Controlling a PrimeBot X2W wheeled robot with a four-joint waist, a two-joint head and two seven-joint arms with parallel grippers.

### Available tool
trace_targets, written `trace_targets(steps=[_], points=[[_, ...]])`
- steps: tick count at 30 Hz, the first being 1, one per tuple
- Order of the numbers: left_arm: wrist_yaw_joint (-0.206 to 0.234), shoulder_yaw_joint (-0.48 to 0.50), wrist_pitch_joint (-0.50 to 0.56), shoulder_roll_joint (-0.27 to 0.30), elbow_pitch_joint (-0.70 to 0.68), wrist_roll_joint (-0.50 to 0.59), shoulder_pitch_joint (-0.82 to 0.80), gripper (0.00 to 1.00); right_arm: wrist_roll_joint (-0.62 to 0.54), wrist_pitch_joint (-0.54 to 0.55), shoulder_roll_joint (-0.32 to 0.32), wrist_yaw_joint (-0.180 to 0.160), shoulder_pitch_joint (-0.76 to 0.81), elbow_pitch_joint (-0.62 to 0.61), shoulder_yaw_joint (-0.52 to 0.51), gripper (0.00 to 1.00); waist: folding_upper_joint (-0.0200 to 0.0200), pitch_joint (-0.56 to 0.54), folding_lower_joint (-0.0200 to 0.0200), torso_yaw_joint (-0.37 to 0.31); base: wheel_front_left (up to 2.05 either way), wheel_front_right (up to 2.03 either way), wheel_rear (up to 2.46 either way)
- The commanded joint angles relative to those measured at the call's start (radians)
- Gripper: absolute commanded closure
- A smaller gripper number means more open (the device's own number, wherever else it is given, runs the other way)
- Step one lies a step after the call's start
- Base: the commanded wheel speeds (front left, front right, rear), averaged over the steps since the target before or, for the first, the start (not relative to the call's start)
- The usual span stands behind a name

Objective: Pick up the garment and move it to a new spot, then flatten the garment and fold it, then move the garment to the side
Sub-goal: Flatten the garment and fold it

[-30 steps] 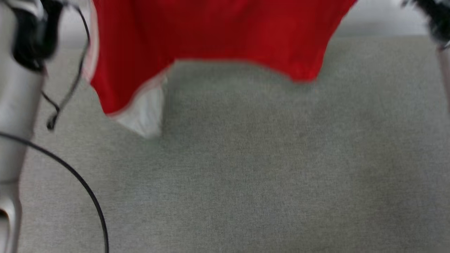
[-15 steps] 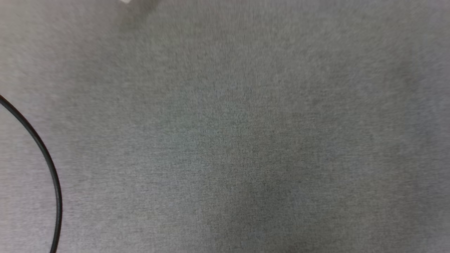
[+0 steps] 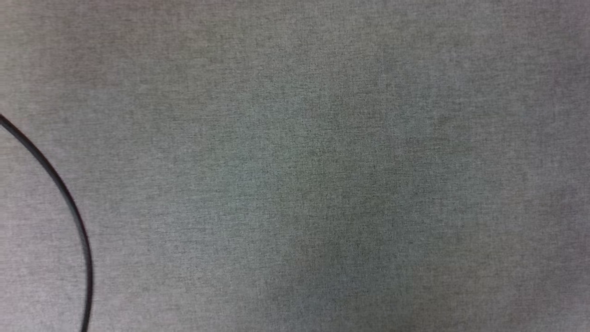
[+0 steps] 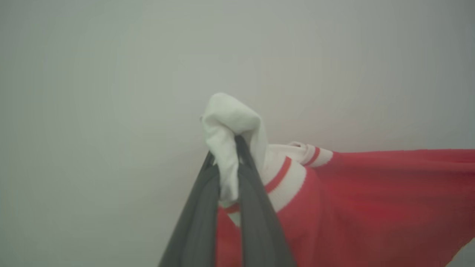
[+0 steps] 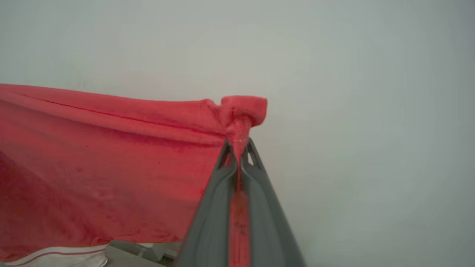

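The garment point(image 4: 371, 200) is a red shirt with white, red-striped sleeve trim, held up in the air and stretched between both grippers. In the left wrist view my left gripper point(image 4: 226, 148) is shut on a bunched white sleeve edge. In the right wrist view my right gripper point(image 5: 237, 148) is shut on a red corner of the garment point(image 5: 111, 155), which spreads away to the left; a white striped edge hangs at the bottom left. The print is hidden.
The head view looks down on a grey fabric surface point(image 3: 322, 161) with a thin black cable point(image 3: 69, 207) curving across its lower left. Both wrist views face a plain pale wall point(image 5: 371, 111).
The head view has tilted down: the red garment and both arms at the top a second ago have left the picture. The cable has barely shifted since half a second ago.
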Motion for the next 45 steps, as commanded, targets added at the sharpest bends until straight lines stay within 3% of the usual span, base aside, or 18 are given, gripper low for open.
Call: trace_targets(steps=[1, 12, 21, 24, 28, 37, 40, 45], points=[[-0.010, 0.005, -0.015, -0.004, 0.030, -0.020, 0.046, 1.00, 0.010, -0.011, -0.007, -0.002, 0.051, 0.017, 0.020, 1.00, 0.0000, -0.017, -0.0002, 0.006, 0.00, 0.00, 0.00], [-0.036, -0.025, -0.085, -0.040, 0.134, -0.128, 0.425, 1.00, 0.126, -0.045, -0.025, -0.002, 0.419, 0.060, 0.159, 1.00, 0.0000, -0.217, -0.0002, 0.024, 0.00, 0.00, 0.00], [-0.037, -0.048, -0.126, -0.016, 0.014, -0.202, 0.873, 1.00, 0.223, -0.082, -0.061, -0.002, 0.781, -0.008, 0.224, 1.00, 0.0000, -0.413, -0.0002, 0.026, 0.00, 0.00, 0.00], [-0.014, -0.032, -0.134, -0.010, -0.056, -0.218, 1.026, 1.00, 0.238, -0.098, -0.079, -0.003, 0.906, -0.051, 0.235, 1.00, 0.0000, -0.470, -0.0002, 0.029, 0.00, 0.00, 0.00], [0.044, -0.020, -0.132, 0.006, -0.187, -0.240, 1.232, 1.00, 0.245, -0.116, -0.108, -0.003, 1.079, -0.124, 0.230, 1.00, 0.0000, -0.536, -0.0002, 0.034, 0.00, 0.00, 0.00], [0.242, 0.017, -0.073, 0.084, -0.579, -0.293, 1.636, 1.00, 0.205, -0.068, -0.157, -0.004, 1.448, -0.361, 0.123, 1.00, 0.0000, -0.623, -0.0002, 0.039, 0.00, 0.00, 0.00], [0.321, 0.028, -0.041, 0.112, -0.728, -0.306, 1.758, 1.00, 0.180, -0.007, -0.148, -0.007, 1.603, -0.488, 0.034, 1.00, 0.0000, -0.638, -0.0002, 0.047, 0.00, 0.00, 0.00], [0.433, 0.051, 0.008, 0.161, -0.928, -0.320, 1.900, 1.00, 0.101, 0.152, -0.075, -0.007, 1.853, -0.745, -0.137, 1.00, 0.0000, -0.654, -0.0002, 0.054, 0.00, 0.00, 0.00]])
